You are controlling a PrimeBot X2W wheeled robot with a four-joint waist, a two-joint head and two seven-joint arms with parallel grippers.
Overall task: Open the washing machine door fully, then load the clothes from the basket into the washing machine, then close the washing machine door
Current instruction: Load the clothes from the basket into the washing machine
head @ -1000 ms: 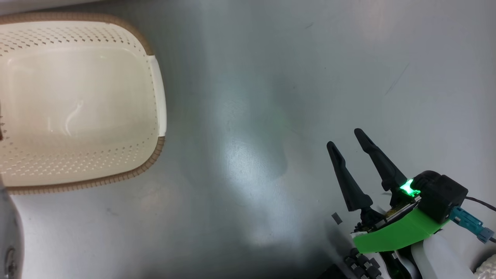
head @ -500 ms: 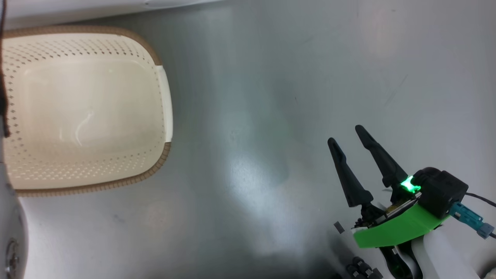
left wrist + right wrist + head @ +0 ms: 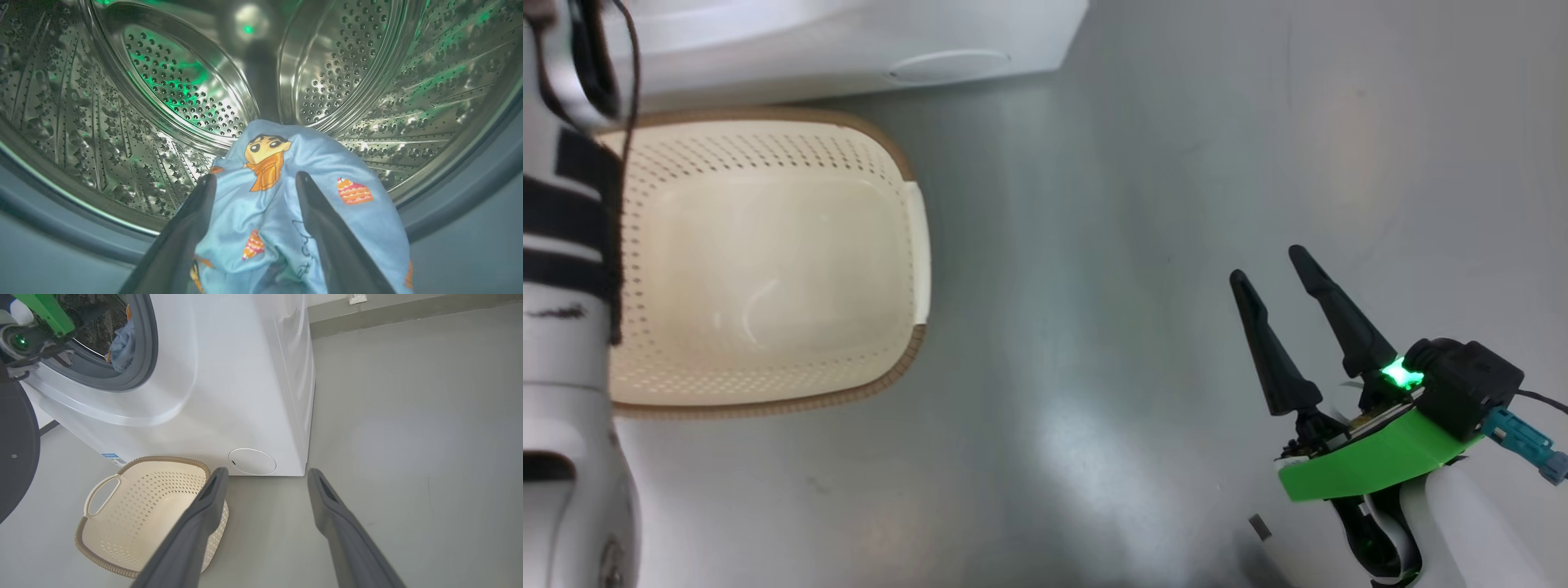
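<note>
The clothes (image 3: pixel 278 212) sit bunched at the drum mouth of the washing machine (image 3: pixel 229 375), between the spread fingers of my left gripper (image 3: pixel 253 179). I see the basket (image 3: pixel 163 459) just before the machine. My right gripper (image 3: pixel 1267 265) hangs open over the floor (image 3: pixel 1094 245).

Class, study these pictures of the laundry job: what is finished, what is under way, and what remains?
Done: the door stands open and the basket is empty. Under way: the left gripper is at the mouth of the drum, fingers apart, with a blue garment between them. The right gripper hangs open over the floor. To do: leave the garment inside, pull the arm out, close the door.
</note>
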